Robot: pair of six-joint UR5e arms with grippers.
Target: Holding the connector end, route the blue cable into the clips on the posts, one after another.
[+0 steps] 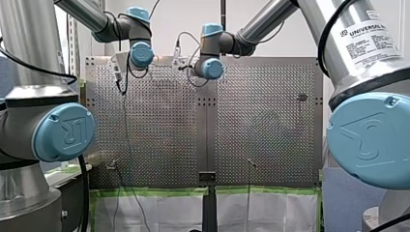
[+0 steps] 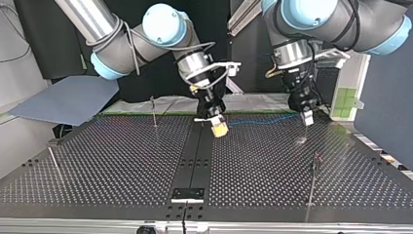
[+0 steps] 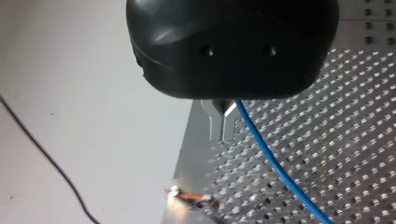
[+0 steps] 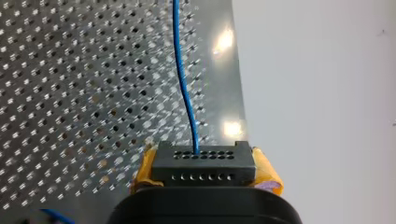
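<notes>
Holding connector [image 4: 203,164]: my right gripper [image 2: 217,126], yellow pads closed on it.
Pinching blue cable [image 3: 275,168]: my left gripper [image 3: 219,122], metal fingers together on it.

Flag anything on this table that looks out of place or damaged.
Nothing looks damaged or spilled. The blue cable runs between my right gripper, shut on the connector, and my left gripper. One oddity: a short orange strand at the table edge; I cannot tell what it is.

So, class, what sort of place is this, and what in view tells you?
Probably a robotics lab bench: my left arm and my right arm work over a perforated table with thin posts, handling a blue cable and its connector.
</notes>
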